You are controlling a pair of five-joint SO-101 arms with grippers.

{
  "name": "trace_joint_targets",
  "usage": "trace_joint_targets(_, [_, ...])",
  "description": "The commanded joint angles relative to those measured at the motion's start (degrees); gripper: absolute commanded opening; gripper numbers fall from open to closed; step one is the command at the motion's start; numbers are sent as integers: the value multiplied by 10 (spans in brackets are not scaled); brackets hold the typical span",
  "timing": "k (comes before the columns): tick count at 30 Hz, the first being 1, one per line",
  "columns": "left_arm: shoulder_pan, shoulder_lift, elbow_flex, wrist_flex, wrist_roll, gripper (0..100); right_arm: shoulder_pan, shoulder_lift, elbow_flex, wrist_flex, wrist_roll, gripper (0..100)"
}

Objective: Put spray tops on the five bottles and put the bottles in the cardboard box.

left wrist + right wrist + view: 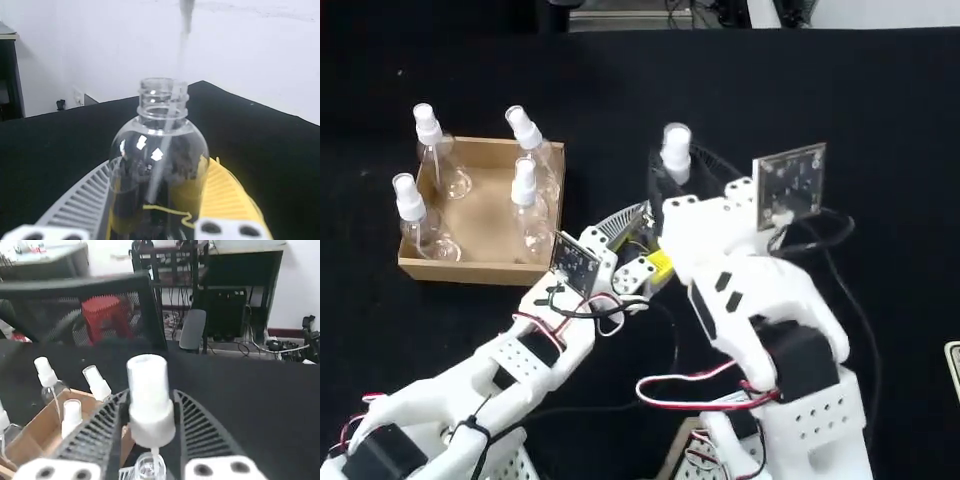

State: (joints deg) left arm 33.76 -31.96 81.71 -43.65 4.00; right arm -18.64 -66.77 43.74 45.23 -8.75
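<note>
Left claw (pixel 159 197) grips a clear plastic bottle (pixel 162 140), right claw (pixel 150 425) pinches a white spray top (pixel 148 390) over its threaded neck. Cardboard box (pixel 470 268) holds four capped bottles (pixel 530 200).

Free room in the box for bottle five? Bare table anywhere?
Box centre is bare between the four capped bottles. Table is open behind the box and far right. Crowded: box's right wall, where left gripper and right gripper meet.

My bottle (pixel 159 150) cut off at its base, spray top (pixel 186 20) tube blurred above its neck, body hidden beneath my right arm (pixel 750 290).
</note>
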Motion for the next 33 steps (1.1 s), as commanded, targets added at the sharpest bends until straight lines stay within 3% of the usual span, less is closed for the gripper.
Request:
trace_joint_targets(1, [1, -9, -16, -13, 9, 30, 5, -25, -14, 22, 5, 138])
trace_joint_targets(11, [0, -7, -16, -12, 9, 30, 14, -29, -95, 84, 9, 162])
trace_joint_targets(17, [-4, -16, -19, -14, 4, 30, 142, -23, -181, 203, 18, 162])
trace_joint_targets(24, [-47, -120, -14, -11, 4, 30, 265, -3, -96, 208, 82, 162])
trace_joint_targets(30, [-64, -280, 64, -9, 4, 29, 268, 26, 15, 156, 77, 162])
trace_joint_targets(33, [-109, -366, 69, 76, 4, 29, 267, 31, 52, 122, 77, 162])
